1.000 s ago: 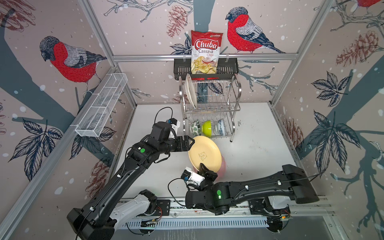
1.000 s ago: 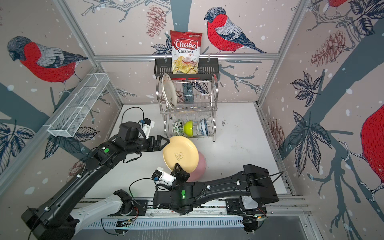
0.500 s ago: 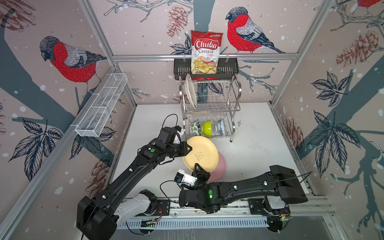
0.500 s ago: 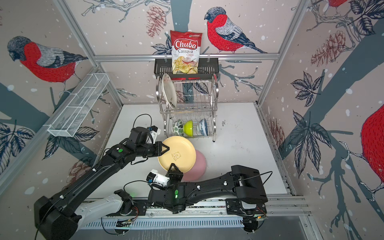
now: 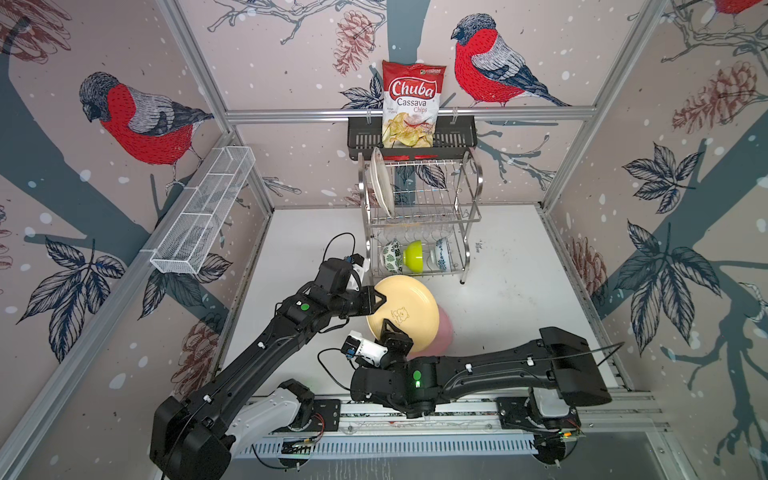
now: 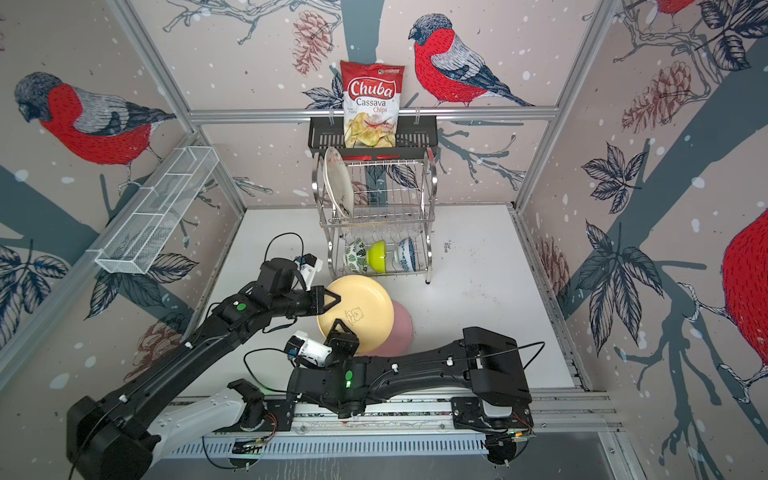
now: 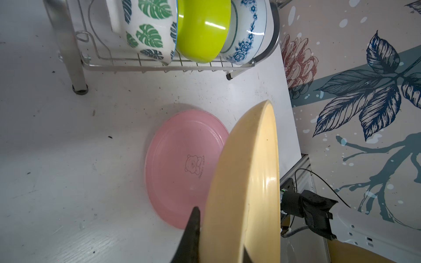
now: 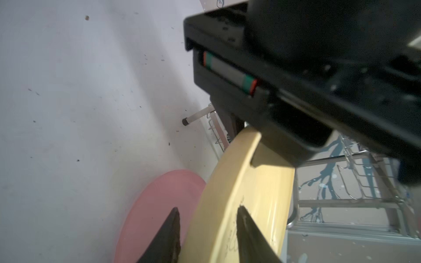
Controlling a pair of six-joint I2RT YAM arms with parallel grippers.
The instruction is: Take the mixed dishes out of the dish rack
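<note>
Yellow plate (image 5: 409,305) rim between left gripper (image 5: 381,300) jaws, seemingly clamped.

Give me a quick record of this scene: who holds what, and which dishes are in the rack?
Left gripper: shut on the rim of the yellow plate
Right gripper: open, jaws astride that plate's edge
Yellow plate: tilted, above the pink plate
Pink plate: flat on the table
Dish rack, top tier: cream plate, upright
Dish rack, lower tier: leaf-patterned bowl, lime bowl, blue-patterned bowl

Top views look steeply down; both wrist cameras closely share the yellow plate (image 7: 246,182).
</note>
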